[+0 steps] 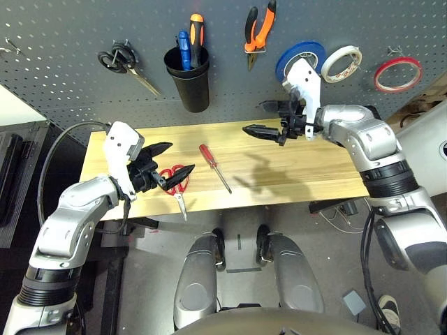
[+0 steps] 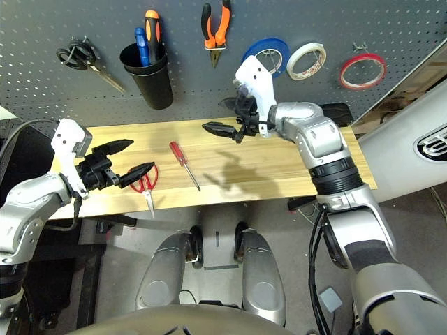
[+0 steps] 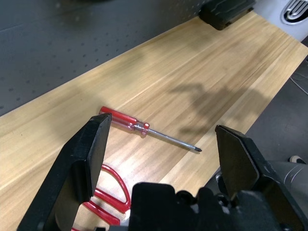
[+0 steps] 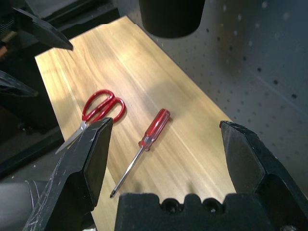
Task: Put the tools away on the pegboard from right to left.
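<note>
On the dark grey pegboard point(image 1: 63, 84) the thin red tape ring point(image 1: 397, 74) hangs at the far right, and the orange-and-black pliers point(image 1: 260, 31) hang near the middle. The red-handled screwdriver point(image 1: 214, 166) lies on the wooden table point(image 1: 314, 174). The red-handled scissors point(image 1: 174, 185) lie to its left, blades toward the front edge. My left gripper point(image 1: 179, 158) hovers open high above the table near the scissors, holding nothing. My right gripper point(image 1: 255, 117) is open and empty above the table's back edge, below the pliers. The right wrist view looks down on the screwdriver point(image 4: 149, 134) and the scissors point(image 4: 98, 106).
A black cup point(image 1: 188, 80) on the board holds a blue and an orange screwdriver. Black-handled scissors point(image 1: 126, 64) hang to its left. Blue tape point(image 1: 300, 57) and white tape point(image 1: 341, 63) hang between the pliers and the red ring. A black block point(image 2: 335, 112) sits at the table's right rear corner.
</note>
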`<state>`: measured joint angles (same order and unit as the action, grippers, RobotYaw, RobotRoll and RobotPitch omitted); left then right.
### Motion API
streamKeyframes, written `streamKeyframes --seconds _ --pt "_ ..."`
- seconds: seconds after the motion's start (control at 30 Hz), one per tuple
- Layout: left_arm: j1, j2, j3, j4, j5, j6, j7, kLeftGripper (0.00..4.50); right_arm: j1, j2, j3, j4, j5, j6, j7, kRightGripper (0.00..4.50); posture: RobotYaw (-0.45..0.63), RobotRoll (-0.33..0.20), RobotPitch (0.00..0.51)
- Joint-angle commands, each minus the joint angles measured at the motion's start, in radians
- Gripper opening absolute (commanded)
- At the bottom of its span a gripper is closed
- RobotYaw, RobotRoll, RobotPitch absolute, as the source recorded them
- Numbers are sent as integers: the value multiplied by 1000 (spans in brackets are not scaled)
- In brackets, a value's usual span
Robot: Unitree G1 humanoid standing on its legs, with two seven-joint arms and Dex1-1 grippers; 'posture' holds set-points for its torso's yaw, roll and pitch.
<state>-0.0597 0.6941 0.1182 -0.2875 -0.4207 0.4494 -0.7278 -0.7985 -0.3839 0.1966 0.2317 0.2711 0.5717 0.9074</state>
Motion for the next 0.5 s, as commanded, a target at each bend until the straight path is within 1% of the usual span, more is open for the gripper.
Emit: streamKeyframes --seconds 0.03,0.3,0.5 --pt "23 -4 -5 14 19 -14 -7 4500 7 13 22 18 -24 9 -9 4470 57 0 205" --pt "67 -6 7 34 35 -34 -2 4500 20 53 43 33 -60 11 -31 4470 65 0 206" --pt "74 -12 13 34 36 -35 6 4500 25 79 51 39 -77 18 -41 4470 70 0 209"
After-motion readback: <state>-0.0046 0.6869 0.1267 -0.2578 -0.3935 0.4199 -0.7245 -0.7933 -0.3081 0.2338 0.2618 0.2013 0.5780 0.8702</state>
